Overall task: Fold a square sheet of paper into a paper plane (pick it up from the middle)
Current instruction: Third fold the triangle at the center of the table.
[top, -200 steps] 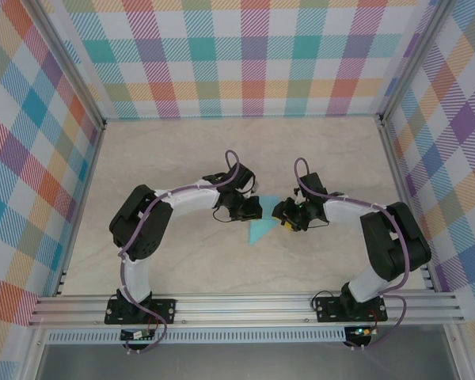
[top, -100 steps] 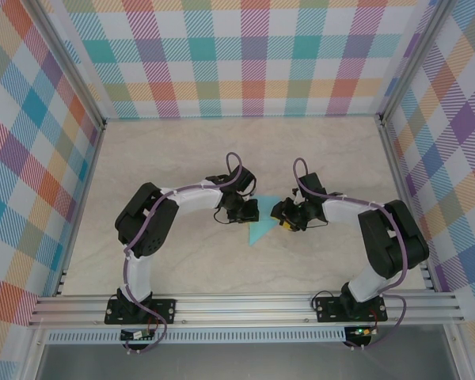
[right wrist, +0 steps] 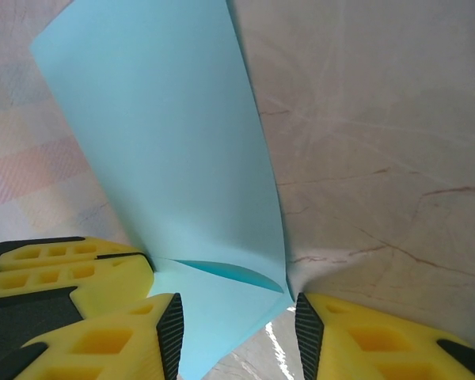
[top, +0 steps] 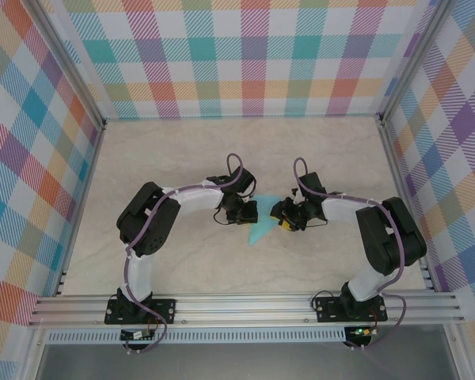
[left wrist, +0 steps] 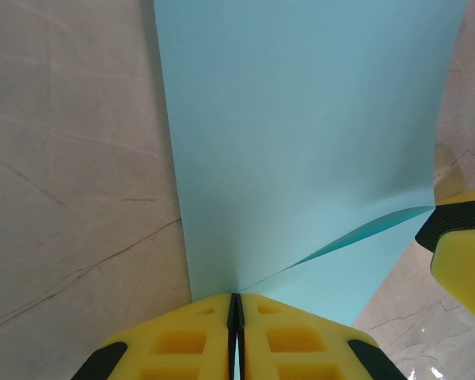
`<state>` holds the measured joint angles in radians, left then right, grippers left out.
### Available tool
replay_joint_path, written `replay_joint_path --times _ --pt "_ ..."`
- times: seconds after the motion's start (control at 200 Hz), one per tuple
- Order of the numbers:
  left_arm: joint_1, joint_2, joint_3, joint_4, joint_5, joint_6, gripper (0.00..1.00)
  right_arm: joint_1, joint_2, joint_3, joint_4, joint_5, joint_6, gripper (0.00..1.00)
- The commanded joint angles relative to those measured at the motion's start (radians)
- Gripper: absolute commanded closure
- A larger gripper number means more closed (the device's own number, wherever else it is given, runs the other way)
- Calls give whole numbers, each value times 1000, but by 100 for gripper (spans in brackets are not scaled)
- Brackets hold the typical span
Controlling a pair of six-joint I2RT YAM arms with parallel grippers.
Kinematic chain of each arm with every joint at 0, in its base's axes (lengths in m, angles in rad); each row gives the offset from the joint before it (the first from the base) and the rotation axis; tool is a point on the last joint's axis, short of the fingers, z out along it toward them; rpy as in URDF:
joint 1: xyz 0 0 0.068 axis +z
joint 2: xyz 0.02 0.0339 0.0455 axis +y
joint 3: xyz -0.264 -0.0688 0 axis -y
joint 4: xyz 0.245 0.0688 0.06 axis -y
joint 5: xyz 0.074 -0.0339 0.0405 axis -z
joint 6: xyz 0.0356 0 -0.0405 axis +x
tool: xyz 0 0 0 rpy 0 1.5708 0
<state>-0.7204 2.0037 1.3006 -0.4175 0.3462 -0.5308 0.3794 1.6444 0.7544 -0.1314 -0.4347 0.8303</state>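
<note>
Two hands meet at the square sheet of paper in the middle of the table.
The left hand is pinched tight on one edge of the sheet, a flap bowing up beside it; the right hand stands part open, a corner of the sheet between its parted fingers.

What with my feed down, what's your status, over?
Left gripper shut on turquoise paper sheet. Right gripper open, jaws either side of its partly folded corner. No obstruction seen.
</note>
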Motion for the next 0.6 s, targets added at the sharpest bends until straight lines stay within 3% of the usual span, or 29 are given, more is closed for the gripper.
replay_joint_path --times 0.0,0.595 --pt "-8 33 13 -31 -16 17 89 2 17 27 56 -28 4 57" --pt "-8 -24 -8 -7 -40 15 86 3 -2 -6 138 -100 -56 59"
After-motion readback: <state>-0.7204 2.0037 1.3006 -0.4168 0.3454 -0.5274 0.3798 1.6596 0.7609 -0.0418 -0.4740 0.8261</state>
